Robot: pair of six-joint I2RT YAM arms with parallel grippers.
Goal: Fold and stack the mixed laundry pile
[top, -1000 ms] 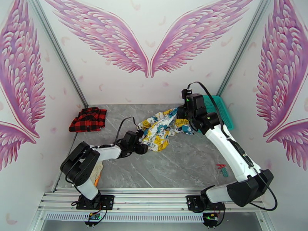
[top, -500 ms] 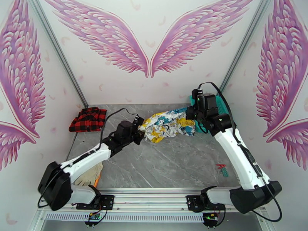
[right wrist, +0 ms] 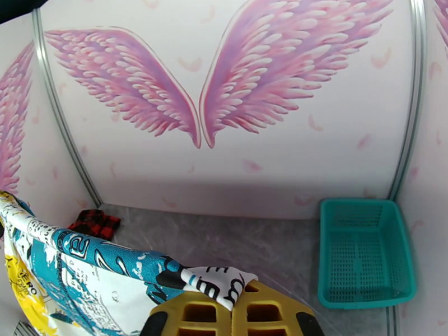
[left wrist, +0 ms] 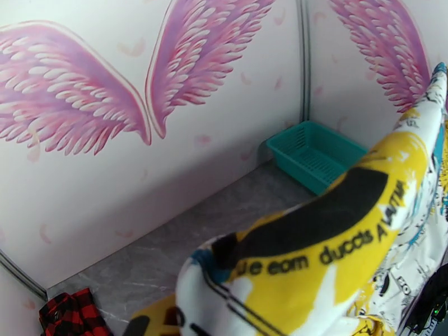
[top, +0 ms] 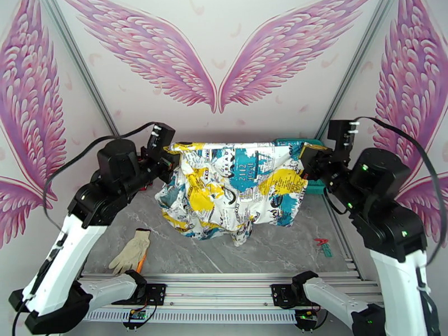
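Garment status: white printed garment (top: pixel 235 189) hangs in mid-air over the middle of the table (top: pixel 280 250), stretched between both arms. Left jaws are clamped on its upper left corner, right jaws clamped on the upper right. Neither arm is nearer; the cloth lies inboard of each. Long axis is the taut top edge, running left-right, parallel to the far edge. Body points straight down, hem bunched; can't tell if it touches the table. Check shirt (right wrist: pixel 94 222) sits at the far left corner. Next, likely: lower both ends together, edge level.
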